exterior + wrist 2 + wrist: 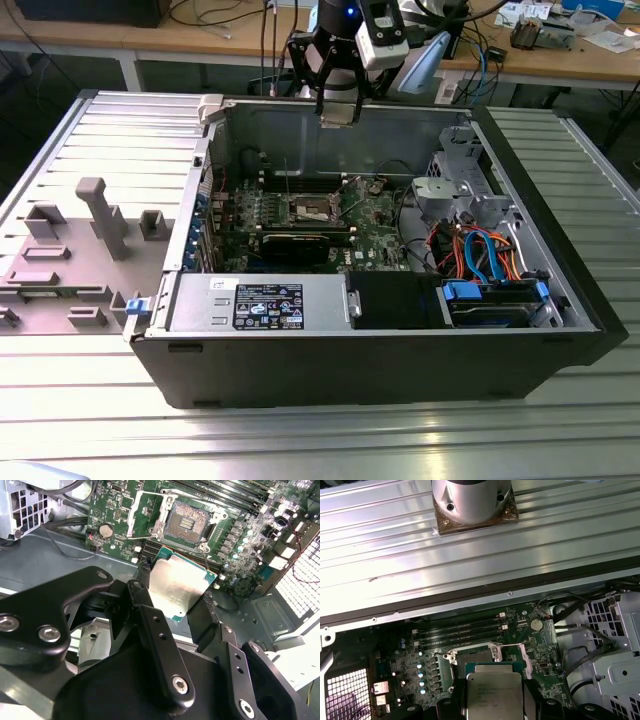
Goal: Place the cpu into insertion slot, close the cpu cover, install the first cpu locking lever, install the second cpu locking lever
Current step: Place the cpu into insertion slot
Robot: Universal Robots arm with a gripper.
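An open computer case (pixel 380 350) is seen on a ribbed metal bench (pixel 300 440), across the middle of the exterior view. A grey power supply (pixel 260 303) is set along the case's near wall, lower centre of that frame. Orange and blue cables (pixel 478 252) are bunched at the exterior view's right, below a grey metal cage (pixel 455 190). A grey plastic fixture (pixel 98 215) is noted on the bench at the exterior view's left, apart from the case. On the green board (pixel 375 225), long memory slots (pixel 460 628) are lined up just beside the slot. A coin cell (pixel 105 530) is seen near the board's edge.

The claw (pixel 338 100) is held at the upper centre of the exterior view, high over the case and well apart from the slot. It is clamped on the cpu (pixel 180 580), which is gripped by two opposite edges between black fingers (pixel 150 625).

The cpu's top is dull silver with a thin green rim showing around it. The slot (pixel 187 522) is seen uncovered, dark with faintly golden contacts inside a silvery rim. The cover (pixel 142 512) is swung open beside it. In the first wrist view part of the slot is hidden behind the cpu.
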